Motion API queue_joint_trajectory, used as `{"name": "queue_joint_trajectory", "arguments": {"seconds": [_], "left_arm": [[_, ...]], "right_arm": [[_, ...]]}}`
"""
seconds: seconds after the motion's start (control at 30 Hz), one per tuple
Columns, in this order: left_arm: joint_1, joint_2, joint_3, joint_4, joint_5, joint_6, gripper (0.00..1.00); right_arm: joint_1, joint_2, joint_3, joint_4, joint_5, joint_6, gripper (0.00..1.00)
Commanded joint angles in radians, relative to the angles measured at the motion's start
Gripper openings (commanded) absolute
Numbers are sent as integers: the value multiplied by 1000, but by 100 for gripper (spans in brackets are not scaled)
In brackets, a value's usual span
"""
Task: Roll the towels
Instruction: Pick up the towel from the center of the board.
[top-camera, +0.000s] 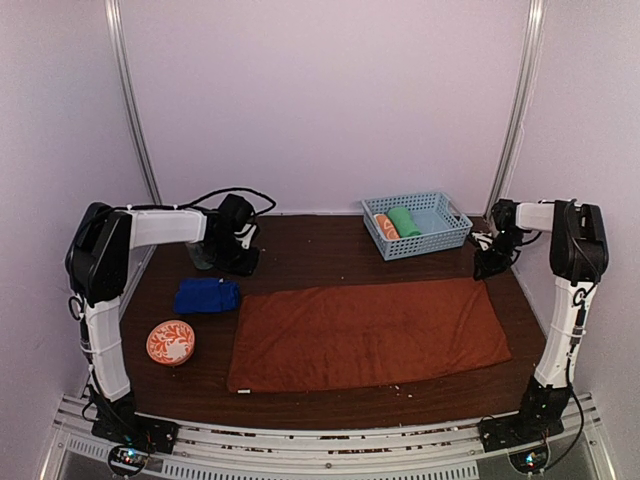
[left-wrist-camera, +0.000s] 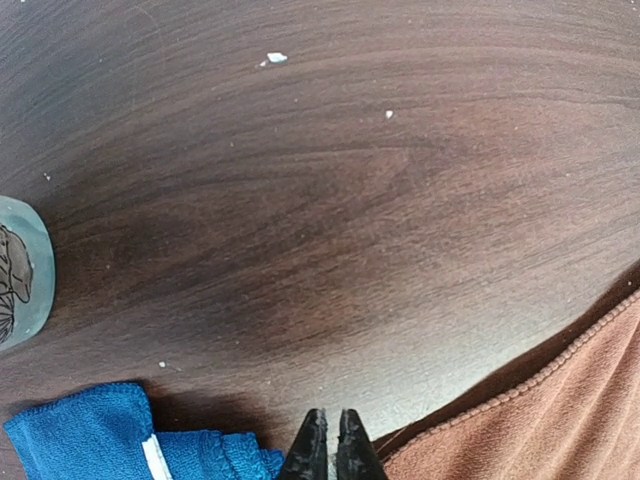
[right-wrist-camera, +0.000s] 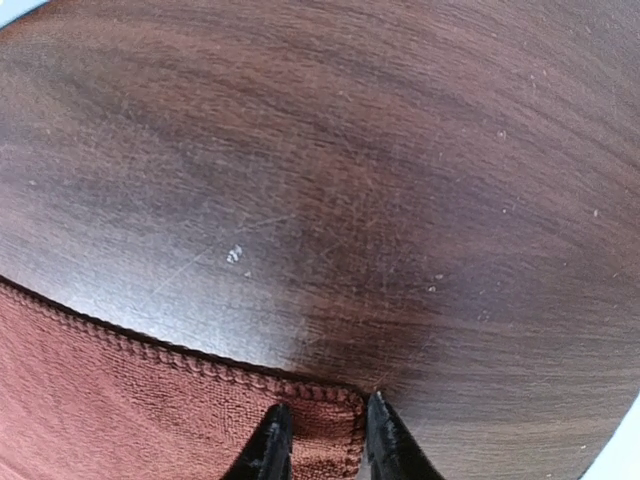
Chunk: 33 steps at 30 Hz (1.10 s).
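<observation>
Left gripper (top-camera: 243, 262) hangs behind the folded blue towel (top-camera: 207, 295); the rust-brown towel (top-camera: 370, 335) lies flat, a nubby rectangle running left to right. Left wrist view: jaws shut, empty, over the dark wood-grain table (left-wrist-camera: 300, 200). Right wrist view: right gripper (right-wrist-camera: 328, 410) slightly parted astride the brown towel's hemmed corner; grip unclear.

Matt cloth, sheened wood
The rust-brown towel (right-wrist-camera: 120, 400) was matt, looped terry; the desk (left-wrist-camera: 350, 200) was dark, faintly glossy wood.
</observation>
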Motion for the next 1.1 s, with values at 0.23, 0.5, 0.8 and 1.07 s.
{"name": "queue_joint_trajectory", "arguments": {"seconds": [0.23, 0.5, 0.8, 1.07], "left_arm": [[28, -10, -13, 84, -2, -10, 6], [33, 20, 3, 84, 89, -6, 22], [33, 75, 44, -5, 169, 42, 25], [34, 95, 31, -112, 205, 160, 35]], "right_arm": [[3, 33, 12, 55, 76, 54, 3], [3, -56, -47, 91, 20, 50, 1], [3, -62, -52, 86, 4, 49, 0], [3, -64, -34, 68, -2, 51, 0]]}}
